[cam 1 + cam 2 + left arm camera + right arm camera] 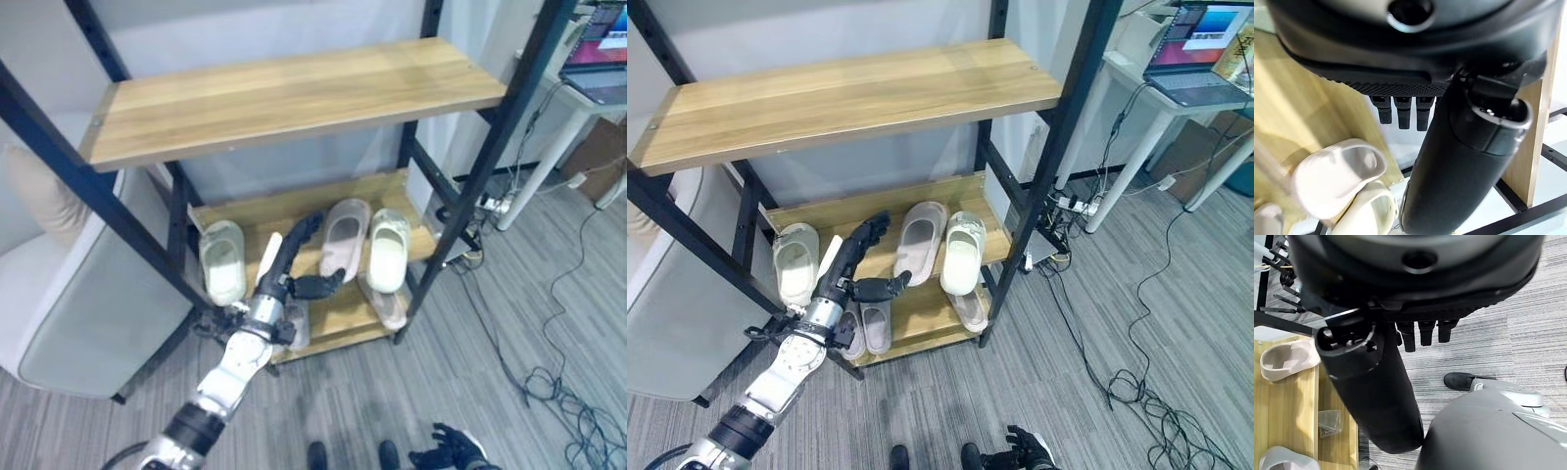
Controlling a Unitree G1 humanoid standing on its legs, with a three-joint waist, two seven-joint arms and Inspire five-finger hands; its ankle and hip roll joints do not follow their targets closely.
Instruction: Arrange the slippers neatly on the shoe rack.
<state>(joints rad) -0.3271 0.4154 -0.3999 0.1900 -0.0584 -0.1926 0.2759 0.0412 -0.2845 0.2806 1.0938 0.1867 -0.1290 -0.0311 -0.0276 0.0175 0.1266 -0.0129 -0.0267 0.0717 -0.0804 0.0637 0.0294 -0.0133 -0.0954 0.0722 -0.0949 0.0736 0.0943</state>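
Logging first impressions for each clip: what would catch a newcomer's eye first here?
The left hand stretches open over the lower shelf of the shoe rack, reaching between the pale slippers. One slipper lies to its left, and a pair lies to its right. The wide top shelf is bare.

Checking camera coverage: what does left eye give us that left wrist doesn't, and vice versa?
Left eye alone: the whole shoe rack with its top shelf, the left arm reaching to the lower shelf, a pale slipper at the left, a beige slipper beside a cream slipper toward the right, the right hand low by the floor, and a laptop on a white table.
Left wrist alone: a close look along the left hand, fingers straight, nothing held, beside the slippers.
Both: the left hand, wooden shelf, pale slippers.
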